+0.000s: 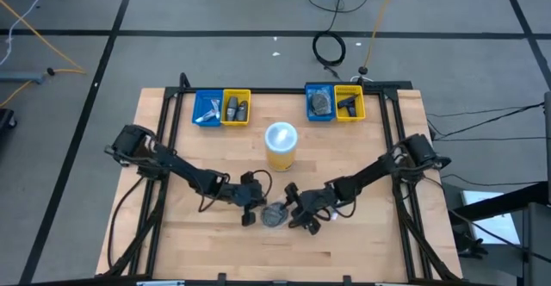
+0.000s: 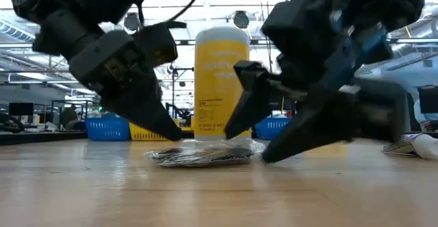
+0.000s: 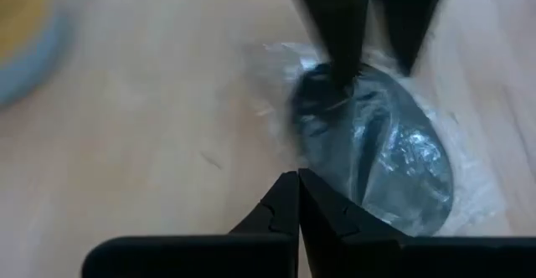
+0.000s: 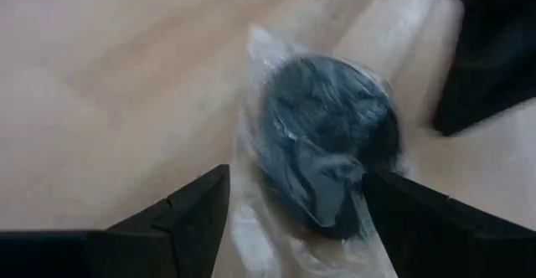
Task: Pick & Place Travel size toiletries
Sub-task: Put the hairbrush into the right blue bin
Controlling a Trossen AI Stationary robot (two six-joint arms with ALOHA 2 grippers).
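One of the travel size toiletries, a dark round disc in a clear wrapper, lies flat on the wooden table near the front middle. My left gripper is shut, slanting down, its tip at the wrapper's left edge. My right gripper comes from the right and is open. Its two fingers stand on either side of the disc. Other small items sit in the bins at the far edge. My left gripper's shut fingertips stand at the edge of the disc's wrapper, slanting down from the table's left; I cannot tell whether they touch it. My right gripper's open fingers straddle the wrapped disc from the right, and I cannot tell whether either touches the wrapper.
A yellow canister with a white lid stands just beyond the disc. Two blue-and-yellow bin pairs sit at the far edge. Bare wood lies in front of and beside both grippers.
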